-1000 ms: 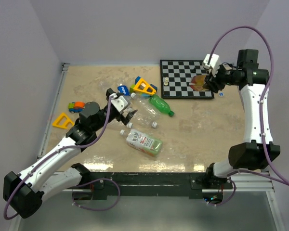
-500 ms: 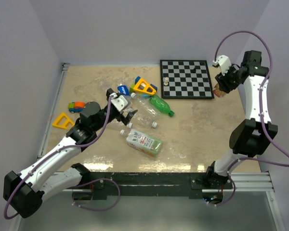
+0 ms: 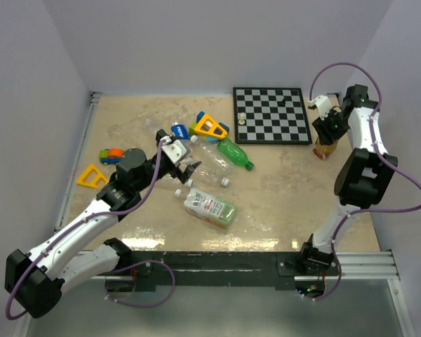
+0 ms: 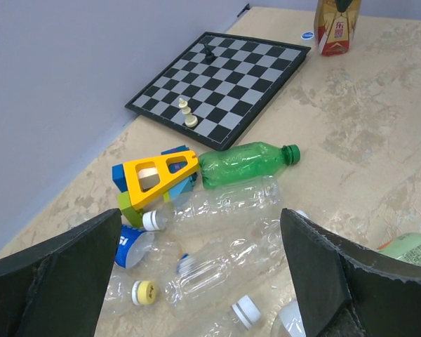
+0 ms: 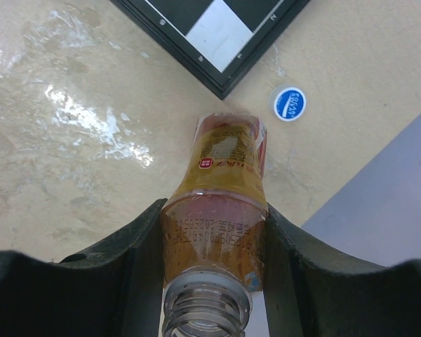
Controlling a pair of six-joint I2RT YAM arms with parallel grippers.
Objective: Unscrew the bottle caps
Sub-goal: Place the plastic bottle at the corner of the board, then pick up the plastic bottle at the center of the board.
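Where the left claw (image 3: 184,167) spreads its dark fingers (image 4: 56,274) wide apart over the lying bottles, they fill the lower corners of the left wrist view. They cut off a green-and-white labelled bottle (image 4: 410,247) at the right edge. Between them show the bottle caps: a green cap (image 4: 290,152) on the green bottle (image 4: 242,163), a white cap (image 4: 152,220) on a clear bottle (image 4: 221,203), and a second white cap (image 4: 245,309) whose bottle is hard to trace. Whether the yellow cap (image 4: 144,291) sits on a bottle or lies loose, I cannot tell. The right claw (image 5: 212,232) is clamped on the shoulder of an amber bottle (image 5: 224,210), which stands upright on the worktop (image 3: 288,196) just beside the chessboard (image 3: 270,112) corner. Its threaded neck is bare. A blue cap (image 5: 290,103) lies on the worktop near its foot, with white lettering too small to read. The amber label carries a small red square and fine print, also illegible; the left wrist view shows a red band with pale characters. The right arm rises from its base, folds, and points its wrist down at the far right. The left arm stretches low and forward from the near left.
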